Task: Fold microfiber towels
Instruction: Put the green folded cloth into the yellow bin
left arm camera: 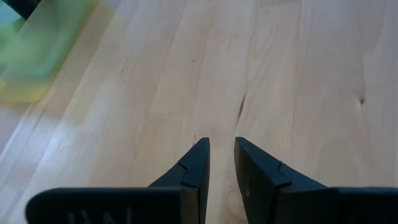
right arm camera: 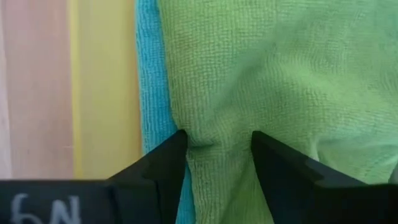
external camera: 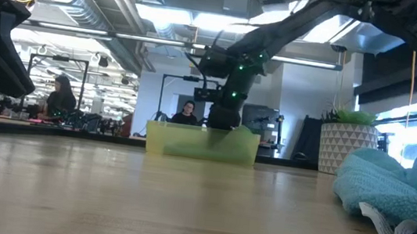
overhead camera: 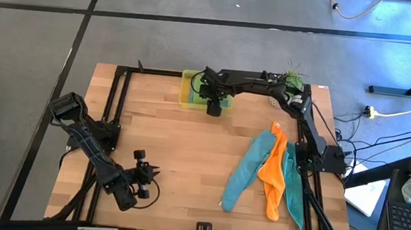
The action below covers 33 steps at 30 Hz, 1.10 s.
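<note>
A lime green towel (right arm camera: 280, 81) lies on top of a teal towel (right arm camera: 149, 93) in the yellow tray (overhead camera: 187, 91) at the table's far middle. My right gripper (right arm camera: 216, 146) reaches down into the tray (external camera: 202, 142) and is closing on the green towel. Two teal towels (overhead camera: 245, 173) and an orange towel (overhead camera: 273, 168) lie in crumpled strips on the table's right side, overlapping. My left gripper (overhead camera: 145, 176) waits near the table's near left, open by a narrow gap (left arm camera: 222, 146), above bare wood. My right gripper is closing on a raised pucker of the green towel (right arm camera: 217, 134) between its two fingers, near the towel's edge beside the teal one. The fingers come from above, pointing down. The towel lies in the tray on the teal towel, with creases running from the fingertips (right arm camera: 180, 146).
A potted plant (overhead camera: 291, 79) stands at the far right corner behind the right arm. The black frame (overhead camera: 115, 93) runs along the table's edges. Bare wood (overhead camera: 181, 150) lies between the tray and the near edge. People sit in the room beyond the table (external camera: 187, 113).
</note>
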Tool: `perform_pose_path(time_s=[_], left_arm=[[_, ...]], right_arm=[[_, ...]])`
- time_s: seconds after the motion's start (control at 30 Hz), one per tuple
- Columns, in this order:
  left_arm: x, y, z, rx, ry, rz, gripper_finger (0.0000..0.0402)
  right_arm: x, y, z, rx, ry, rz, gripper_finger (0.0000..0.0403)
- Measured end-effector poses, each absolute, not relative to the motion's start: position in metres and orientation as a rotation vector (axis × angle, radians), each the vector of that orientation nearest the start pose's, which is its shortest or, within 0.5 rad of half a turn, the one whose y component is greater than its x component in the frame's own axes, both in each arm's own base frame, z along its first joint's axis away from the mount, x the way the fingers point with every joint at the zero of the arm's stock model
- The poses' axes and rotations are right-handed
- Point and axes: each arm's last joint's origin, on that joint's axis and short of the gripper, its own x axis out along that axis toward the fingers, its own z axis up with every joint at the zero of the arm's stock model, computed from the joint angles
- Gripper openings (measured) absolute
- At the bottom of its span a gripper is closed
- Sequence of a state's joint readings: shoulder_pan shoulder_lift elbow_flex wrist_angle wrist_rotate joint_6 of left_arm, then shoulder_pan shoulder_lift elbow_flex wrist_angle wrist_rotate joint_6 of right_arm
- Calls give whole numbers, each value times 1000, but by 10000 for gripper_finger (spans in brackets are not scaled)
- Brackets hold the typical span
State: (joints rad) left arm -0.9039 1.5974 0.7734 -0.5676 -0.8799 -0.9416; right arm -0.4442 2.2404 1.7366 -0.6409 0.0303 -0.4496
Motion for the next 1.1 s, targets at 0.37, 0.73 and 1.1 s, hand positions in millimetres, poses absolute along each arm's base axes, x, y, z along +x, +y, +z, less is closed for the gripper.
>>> perform_pose_path(time_s=[0.37,0.73,1.1], left_arm=[[174,-185,144,195,738,360,66],[175,-185,144,194,737,360,66],[174,-185,144,192,744,357,66]], right_arm=[[424,-201,168,-130,1168,-113,30],[428,-200,178,-56,1101,-55,6],[427,-198,197,-14,1134,-31,27]])
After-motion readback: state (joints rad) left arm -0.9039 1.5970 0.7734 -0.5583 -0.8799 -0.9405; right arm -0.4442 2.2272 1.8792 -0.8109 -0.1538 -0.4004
